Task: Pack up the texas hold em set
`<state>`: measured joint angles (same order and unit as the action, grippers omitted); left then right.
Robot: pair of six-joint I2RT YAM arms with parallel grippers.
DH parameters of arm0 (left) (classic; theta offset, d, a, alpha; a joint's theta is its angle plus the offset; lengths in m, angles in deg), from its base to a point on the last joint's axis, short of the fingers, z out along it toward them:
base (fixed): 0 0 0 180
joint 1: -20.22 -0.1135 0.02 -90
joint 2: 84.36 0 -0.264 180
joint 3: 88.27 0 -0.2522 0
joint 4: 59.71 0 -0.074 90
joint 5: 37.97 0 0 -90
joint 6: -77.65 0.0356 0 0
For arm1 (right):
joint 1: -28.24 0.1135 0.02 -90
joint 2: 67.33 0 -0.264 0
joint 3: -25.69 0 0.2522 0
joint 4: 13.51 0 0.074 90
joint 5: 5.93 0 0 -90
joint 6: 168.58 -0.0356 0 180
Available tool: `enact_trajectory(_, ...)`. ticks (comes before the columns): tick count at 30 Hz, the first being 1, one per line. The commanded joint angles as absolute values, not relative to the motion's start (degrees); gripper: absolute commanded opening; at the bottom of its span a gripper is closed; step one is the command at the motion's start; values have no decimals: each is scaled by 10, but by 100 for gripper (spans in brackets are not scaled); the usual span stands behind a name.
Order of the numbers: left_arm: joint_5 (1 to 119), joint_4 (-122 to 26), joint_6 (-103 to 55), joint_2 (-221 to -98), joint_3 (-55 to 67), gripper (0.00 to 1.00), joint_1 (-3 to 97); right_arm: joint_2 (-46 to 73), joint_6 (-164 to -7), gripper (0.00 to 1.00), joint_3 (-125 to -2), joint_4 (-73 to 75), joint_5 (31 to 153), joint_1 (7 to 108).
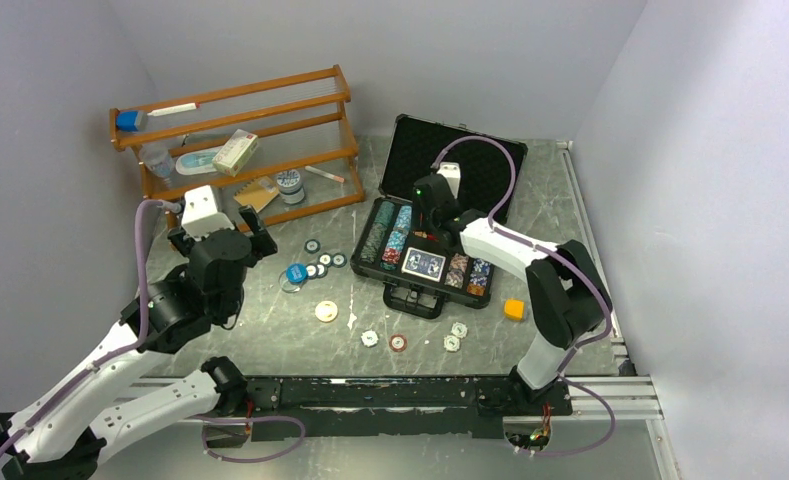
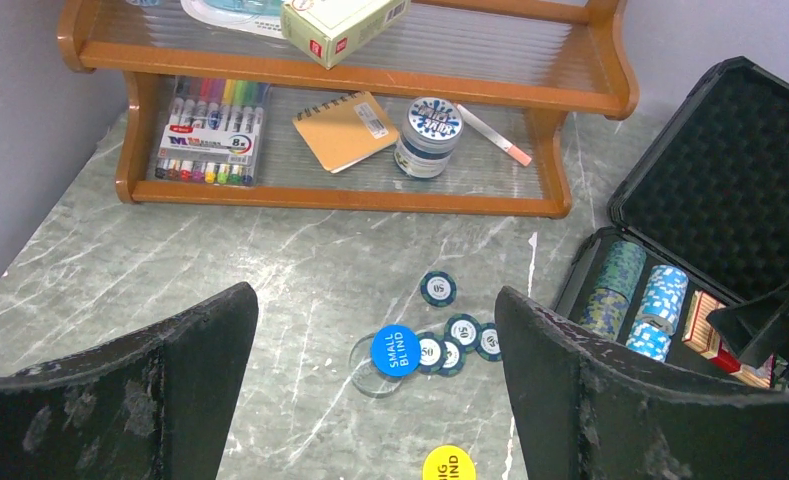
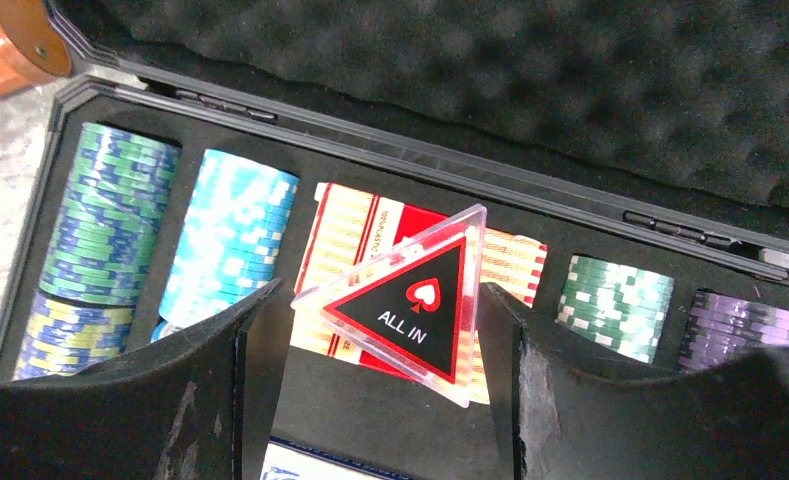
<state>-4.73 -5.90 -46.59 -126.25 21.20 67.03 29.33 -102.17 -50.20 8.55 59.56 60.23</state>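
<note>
Hold by its flat side edges the probably light, stiff, slippery token [image 3: 410,300], between the right gripper's opening fingers just over the red deck [image 3: 355,215] inside the case [image 1: 415,150], with the left gripper [image 2: 375,302] spread wide, empty, above loose chips [image 2: 438,288].

Case [image 1: 412,158]: black, dimpled foam
All-in token [image 3: 410,300]: black, red border
Small-blind button [image 2: 396,350]: blue, white lettering
Table [image 2: 270,260]: grey, white veins

The orange wooden rack [image 2: 350,200] blocks the far left, the case's raised lid [image 1: 485,165] the far middle; the near tabletop [image 1: 290,335] is open but for loose chips [image 2: 438,289] and a yellow block.
</note>
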Motion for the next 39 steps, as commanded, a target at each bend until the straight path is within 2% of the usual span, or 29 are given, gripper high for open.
enact_trajectory(1,-47,-77,-459,-1256,216,92,668,308,-1005,70,-509,95,603,598)
enact_trajectory(6,-49,-78,-458,-1258,218,92,668,304,-971,74,-507,88,619,598)
enact_trajectory(11,-48,-78,-455,-1266,216,92,669,310,-970,82,-524,110,603,598)
enact_trajectory(18,-49,-77,-456,-1265,214,92,669,271,-981,85,-536,127,623,608)
enact_trajectory(23,-55,-77,-460,-1255,203,90,669,246,-984,86,-542,111,653,657)
enact_trajectory(33,-12,-184,-390,-1229,173,87,669,307,-1025,56,-572,-3,766,810)
enact_trajectory(36,-12,-170,-395,-1233,162,88,669,369,-1034,52,-608,-1,794,844)
enact_trajectory(39,-18,-165,-397,-1230,166,88,669,421,-1033,53,-644,11,792,876)
